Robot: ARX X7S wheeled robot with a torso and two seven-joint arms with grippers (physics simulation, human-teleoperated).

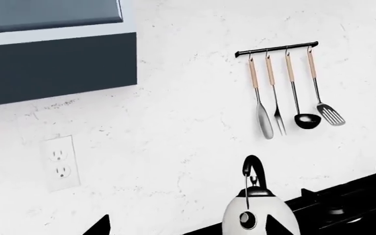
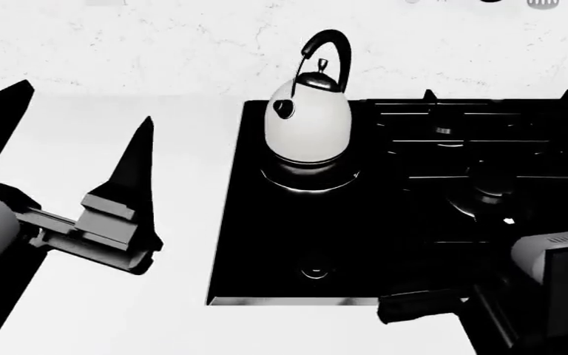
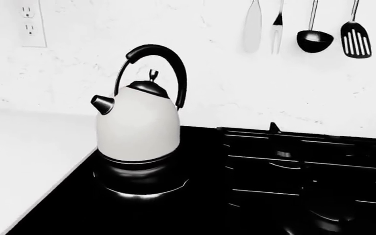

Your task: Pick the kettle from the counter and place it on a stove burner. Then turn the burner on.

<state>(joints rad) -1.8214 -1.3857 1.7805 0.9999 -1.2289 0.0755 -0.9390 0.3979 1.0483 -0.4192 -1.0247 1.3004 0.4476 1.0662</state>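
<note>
Placement complete: kettle (image 2: 308, 122) stands upright on the stove burner (image 2: 309, 176) at my 12 o'clock. Left gripper (image 2: 77, 140) is spread open, empty; right gripper state I cannot tell. Remaining: burner ignition.

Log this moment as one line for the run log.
kettle: on burner | left claw: open, apart over counter | right claw: partly in view | burner: not visibly lit

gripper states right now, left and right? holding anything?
Left gripper: open, holding nothing, over the counter, apart from the kettle.
Right gripper: only partly in view, cannot be told; not on the kettle.
</note>
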